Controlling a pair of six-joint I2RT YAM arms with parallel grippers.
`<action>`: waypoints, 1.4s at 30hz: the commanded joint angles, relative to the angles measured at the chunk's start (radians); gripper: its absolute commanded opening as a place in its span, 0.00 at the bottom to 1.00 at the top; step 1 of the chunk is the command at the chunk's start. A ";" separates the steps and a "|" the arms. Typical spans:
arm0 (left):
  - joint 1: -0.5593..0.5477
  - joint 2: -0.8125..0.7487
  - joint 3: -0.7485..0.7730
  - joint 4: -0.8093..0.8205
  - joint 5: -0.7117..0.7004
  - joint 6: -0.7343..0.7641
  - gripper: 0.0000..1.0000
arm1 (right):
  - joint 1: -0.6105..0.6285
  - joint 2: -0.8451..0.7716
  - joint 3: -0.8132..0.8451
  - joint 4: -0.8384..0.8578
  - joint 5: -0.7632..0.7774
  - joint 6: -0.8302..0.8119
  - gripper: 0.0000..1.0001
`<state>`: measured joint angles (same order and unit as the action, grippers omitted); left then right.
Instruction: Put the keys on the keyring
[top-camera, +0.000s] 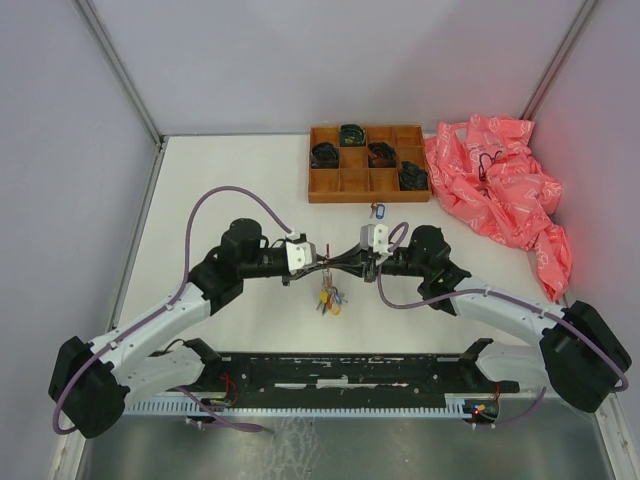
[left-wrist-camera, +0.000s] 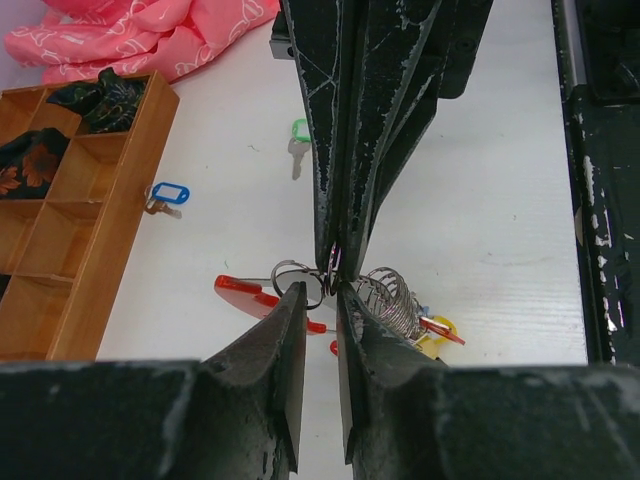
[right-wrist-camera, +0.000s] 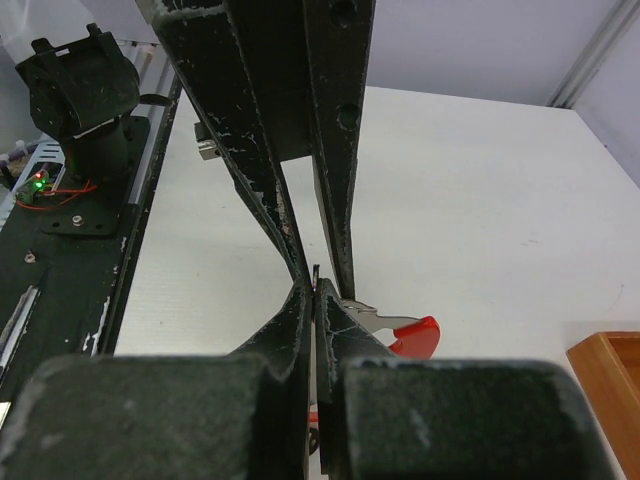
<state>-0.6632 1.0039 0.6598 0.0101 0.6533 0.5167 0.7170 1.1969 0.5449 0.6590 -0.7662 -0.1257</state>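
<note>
My two grippers meet tip to tip above the table's middle. The right gripper (right-wrist-camera: 315, 285) is shut on the thin silvery keyring (left-wrist-camera: 289, 262), seen edge-on between its fingers. From the ring hang a red-tagged key (left-wrist-camera: 240, 293), a wire coil (left-wrist-camera: 392, 298) and a yellow tag (left-wrist-camera: 441, 329); this bunch (top-camera: 330, 298) dangles below the grippers. My left gripper (left-wrist-camera: 321, 288) faces the ring with a narrow gap between its jaws and nothing clamped in them. A green-tagged key (left-wrist-camera: 299, 131) and a blue-tagged key (top-camera: 377, 210) lie loose on the table.
A brown wooden compartment tray (top-camera: 345, 196) with dark coiled items stands at the back. Crumpled pink plastic (top-camera: 500, 185) lies to its right. The black base rail (top-camera: 350, 370) runs along the near edge.
</note>
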 joint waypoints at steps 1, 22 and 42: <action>0.005 -0.001 0.008 0.058 0.043 -0.028 0.24 | -0.005 -0.009 0.011 0.100 -0.055 0.026 0.01; 0.014 -0.004 0.012 0.085 0.118 -0.036 0.03 | -0.004 0.022 0.045 0.033 -0.076 0.026 0.04; 0.015 -0.048 0.104 -0.227 -0.141 0.048 0.03 | -0.008 -0.116 0.288 -0.763 0.541 0.219 0.63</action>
<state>-0.6476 1.0157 0.7738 -0.2981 0.5491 0.5610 0.7113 1.0710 0.7174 0.1631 -0.4419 -0.0040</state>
